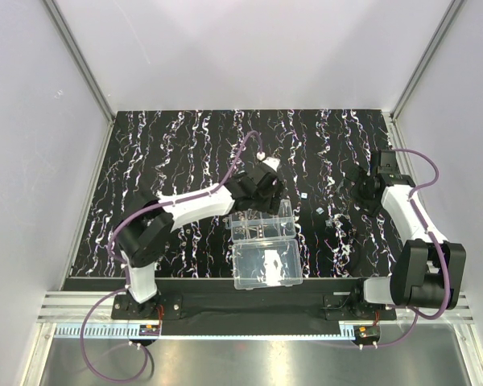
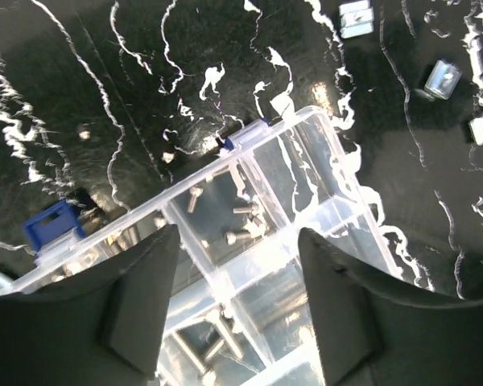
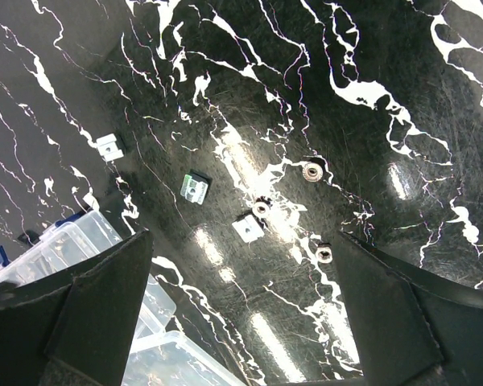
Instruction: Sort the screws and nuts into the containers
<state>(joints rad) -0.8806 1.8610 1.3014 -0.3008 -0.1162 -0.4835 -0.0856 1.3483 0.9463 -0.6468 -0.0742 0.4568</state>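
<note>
Screws [image 2: 245, 210], silvery, lie in clear plastic cells [image 2: 306, 181]; left gripper [image 2: 237, 310] and right gripper [image 3: 241, 322] fingers spread.

My left arm [image 1: 197, 203] and right arm [image 1: 406, 211] are white shells joined by bulky black joints. My left cable [image 1: 82, 342], purple, curls out of the black left base [image 1: 138, 304] at seven o'clock; my right cable [image 1: 437, 170], purple too, arcs at three o'clock. My left fingers [image 2: 137, 314] are matte black, broad faceted wedges; my right fingers [image 3: 97, 322] match them.
</note>
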